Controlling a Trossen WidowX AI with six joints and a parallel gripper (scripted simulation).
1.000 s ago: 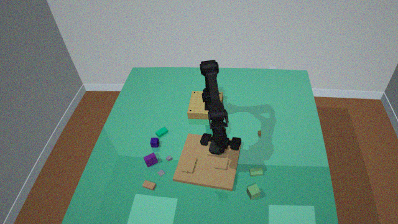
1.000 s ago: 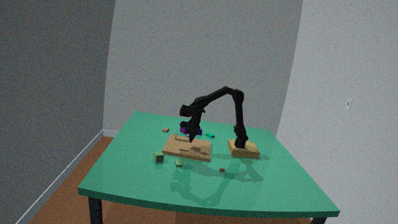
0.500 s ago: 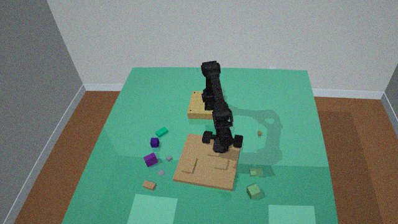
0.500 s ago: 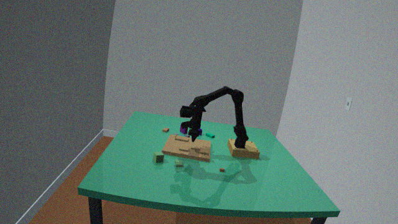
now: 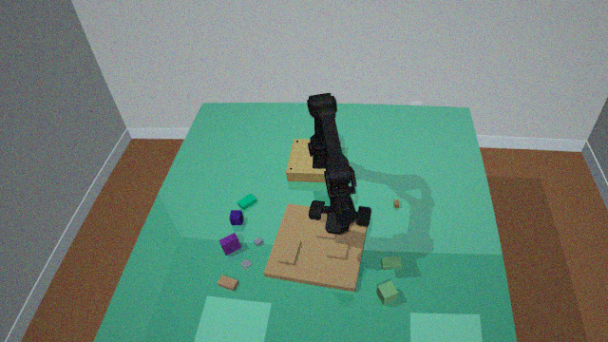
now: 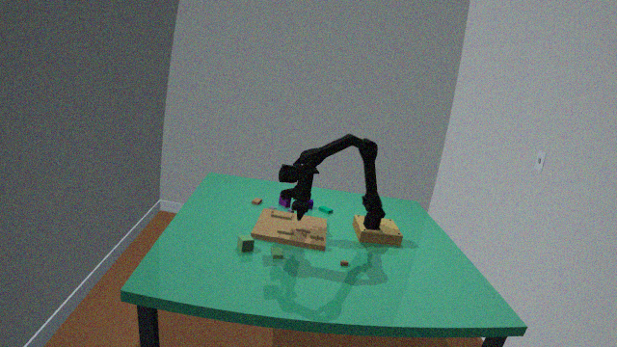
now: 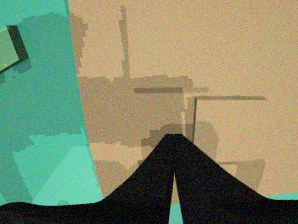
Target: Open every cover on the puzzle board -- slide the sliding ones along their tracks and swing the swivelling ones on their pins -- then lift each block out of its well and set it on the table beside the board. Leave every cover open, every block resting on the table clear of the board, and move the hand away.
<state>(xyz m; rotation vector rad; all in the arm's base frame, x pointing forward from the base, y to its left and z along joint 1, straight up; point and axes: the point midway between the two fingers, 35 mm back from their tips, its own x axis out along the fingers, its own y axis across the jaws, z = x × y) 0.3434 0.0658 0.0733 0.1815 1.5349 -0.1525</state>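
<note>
The tan puzzle board [image 5: 313,276] [image 6: 264,228] [image 7: 225,40] lies flat on the table. Its covers are board-coloured; one cover [image 5: 290,252] is at the near left and another cover [image 5: 338,250] is right of centre. In the wrist view a raised cover [image 7: 230,125] lies right of the fingertips. My gripper [image 6: 300,218] [image 7: 173,141] is shut and empty, its tips just above the board's surface. The hand hides the board's far right part in the top view. A green cube [image 5: 388,292] [image 6: 246,244] and an olive block [image 5: 391,262] [image 6: 277,253] rest right of the board. I cannot tell whether every well is empty.
Left of the board lie a purple block [image 5: 230,244], a dark blue block [image 5: 237,218], a teal block [image 5: 247,201], an orange block [image 5: 228,282] and two small grey pieces. A small orange block [image 5: 396,203] [image 6: 344,263] lies to the right. The arm's wooden base [image 5: 299,161] [image 6: 381,237] stands behind the board.
</note>
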